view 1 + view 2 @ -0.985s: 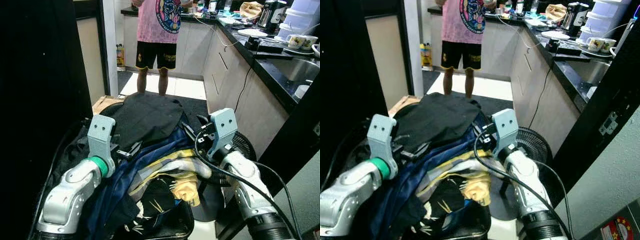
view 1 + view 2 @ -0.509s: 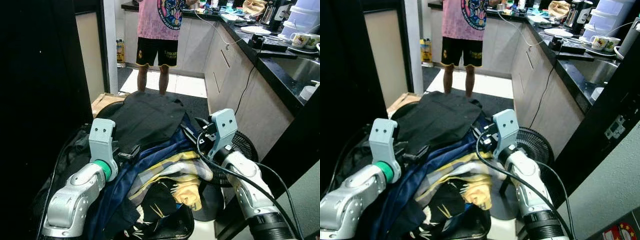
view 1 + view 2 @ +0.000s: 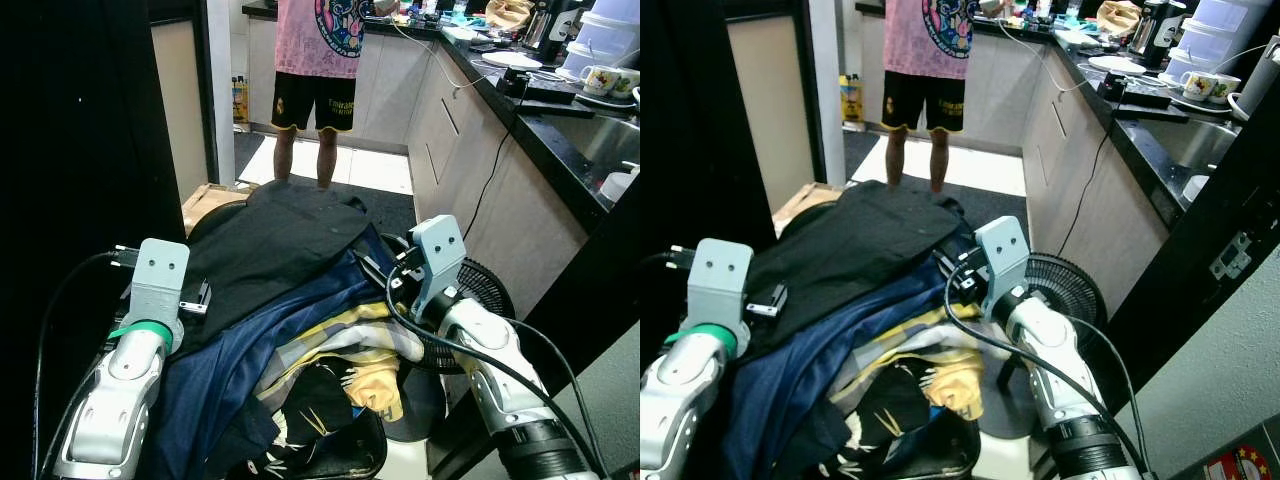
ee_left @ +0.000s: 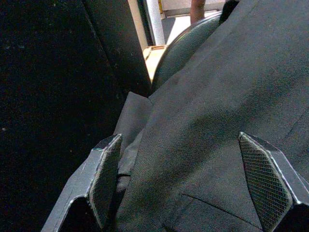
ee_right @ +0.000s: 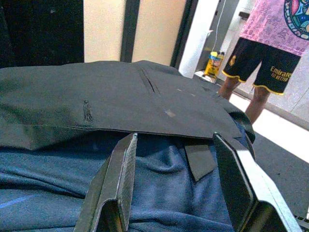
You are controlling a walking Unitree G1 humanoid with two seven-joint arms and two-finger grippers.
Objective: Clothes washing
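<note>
A heap of clothes lies in front of me: a black garment [image 3: 285,245] on top, a navy blue one [image 3: 225,375] under it, and a yellow and white patterned piece [image 3: 345,350] at the near right. My left gripper [image 3: 197,298] is open at the heap's left edge, its fingers [image 4: 107,176] spread over the black garment [image 4: 217,111] and holding nothing. My right gripper [image 3: 378,262] is open at the heap's right side, with its fingers [image 5: 123,169] over the blue cloth [image 5: 159,193], just under the black garment's hem.
A person in a pink shirt and black shorts [image 3: 318,60] stands ahead on the kitchen floor. A counter with a sink and dishes [image 3: 560,120] runs along the right. A floor fan [image 3: 485,290] sits by my right arm. A dark panel [image 3: 80,150] is on the left, with a cardboard box [image 3: 205,203] beyond it.
My left arm has swung out to the left, from the left part of the heap to its left edge. The right arm has hardly moved.
</note>
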